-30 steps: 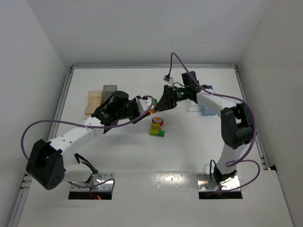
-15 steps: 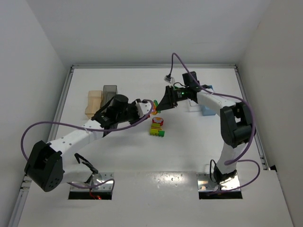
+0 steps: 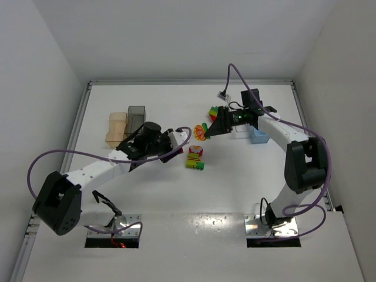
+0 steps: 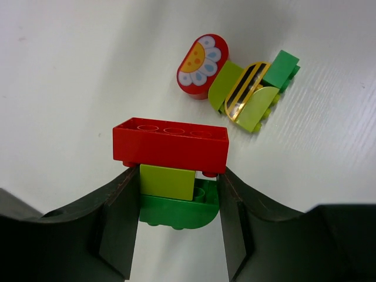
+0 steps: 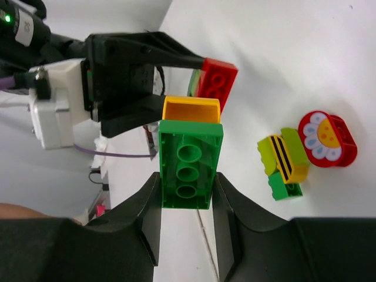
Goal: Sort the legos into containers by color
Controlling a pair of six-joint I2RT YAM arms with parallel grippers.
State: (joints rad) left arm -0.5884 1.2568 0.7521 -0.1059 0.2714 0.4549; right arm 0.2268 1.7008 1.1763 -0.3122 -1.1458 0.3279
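My left gripper [image 4: 173,200] is shut on a small stack of legos: a red brick [image 4: 170,144] on a lime piece [image 4: 167,181] and a dark green base [image 4: 179,208], held above the table. Facing it, my right gripper [image 5: 186,188] is shut on a green brick [image 5: 188,161] with an orange brick [image 5: 191,110] at its far end. In the top view the left gripper [image 3: 183,141] and right gripper [image 3: 210,128] are close together mid-table. A red flower piece [image 4: 202,66] joined to a bee-striped piece [image 4: 247,91] lies on the table below them.
The orange bin [image 3: 116,126] and dark grey bin [image 3: 136,114] stand at the back left. The light blue bin [image 3: 258,137] stands at the right, under the right arm. Another green-and-red lego cluster [image 3: 212,110] lies behind the right gripper.
The right gripper closed on the green and orange bricks and drew back to the right, away from the left gripper. The left gripper kept its stack and shifted slightly nearer.
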